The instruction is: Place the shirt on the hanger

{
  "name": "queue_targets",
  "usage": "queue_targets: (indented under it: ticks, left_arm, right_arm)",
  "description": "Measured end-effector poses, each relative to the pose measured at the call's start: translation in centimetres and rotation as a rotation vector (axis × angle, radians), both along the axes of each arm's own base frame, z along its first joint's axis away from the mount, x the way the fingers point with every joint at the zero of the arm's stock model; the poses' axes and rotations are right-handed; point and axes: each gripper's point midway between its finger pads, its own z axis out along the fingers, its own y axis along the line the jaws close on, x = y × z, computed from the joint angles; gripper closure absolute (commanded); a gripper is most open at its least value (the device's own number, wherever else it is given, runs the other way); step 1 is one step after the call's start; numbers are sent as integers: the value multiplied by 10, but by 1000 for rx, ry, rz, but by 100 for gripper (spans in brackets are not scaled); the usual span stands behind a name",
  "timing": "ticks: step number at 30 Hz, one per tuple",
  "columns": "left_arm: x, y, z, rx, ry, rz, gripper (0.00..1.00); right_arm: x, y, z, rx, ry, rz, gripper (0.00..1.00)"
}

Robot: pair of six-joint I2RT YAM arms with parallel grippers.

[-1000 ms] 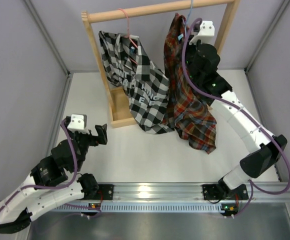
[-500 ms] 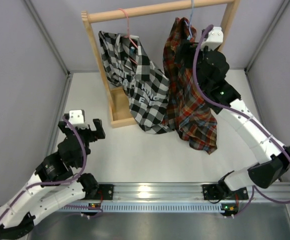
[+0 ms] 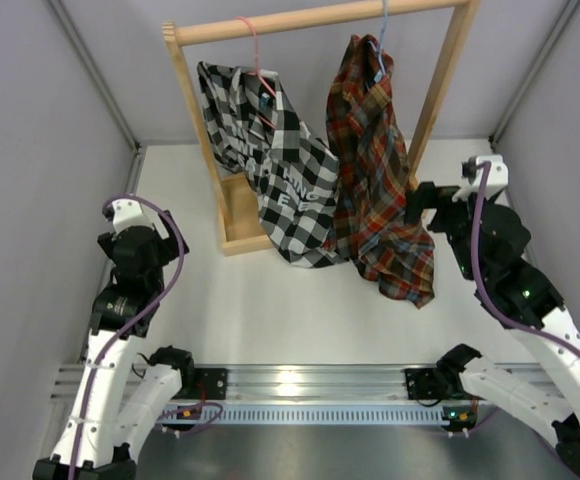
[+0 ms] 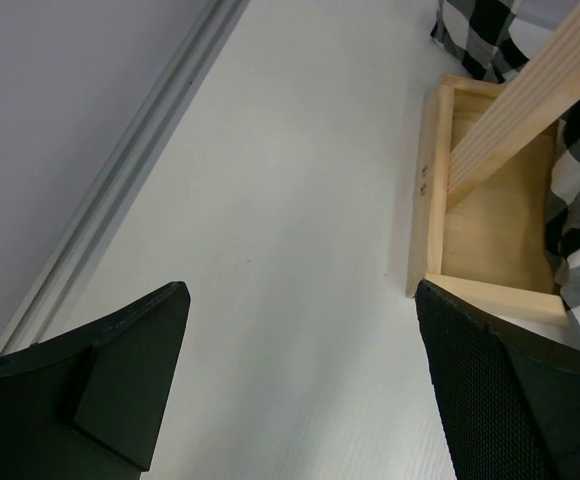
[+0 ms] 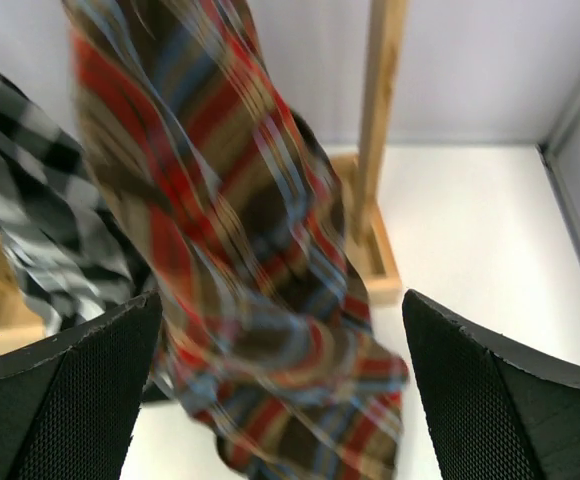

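- Right end effector [image 5: 282,298]: I see its fingers spread wide and empty, near the shirt [image 3: 375,170] but not touching it.
- Left end effector [image 4: 300,290]: also spread and empty, above the worktop [image 3: 300,310] near the wooden rack [image 4: 428,220].
- The shirt hangs from the hanger [image 3: 381,45] on the rack's top bar.

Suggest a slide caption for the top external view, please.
Red, orange and dark blue plaid shirt hangs on a thin light-blue wire hanger from the wooden rack.
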Motion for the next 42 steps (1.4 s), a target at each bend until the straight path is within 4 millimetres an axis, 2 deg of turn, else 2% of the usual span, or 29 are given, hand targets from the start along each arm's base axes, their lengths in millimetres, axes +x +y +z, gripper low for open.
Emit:
queue_targets:
  ticks: [4, 9, 17, 23, 42]
  left_arm:
    - [-10, -3, 5, -21, -40, -27, 2]
    - [-30, -6, 4, -46, -123, -62, 2]
    - [-33, -20, 3, -77, -145, -144, 2]
    - [-33, -27, -1, -88, -139, -180, 2]
    - [-36, -36, 3, -104, -165, -232, 2]
  right_arm:
    - [-31, -30, -49, -54, 70, -43, 1]
    - [-56, -48, -85, -64, 113, -57, 0]
    - [-67, -63, -128, -91, 177, -110, 1]
    - [-68, -68, -132, -95, 183, -131, 1]
    - [-68, -69, -132, -96, 184, -142, 0]
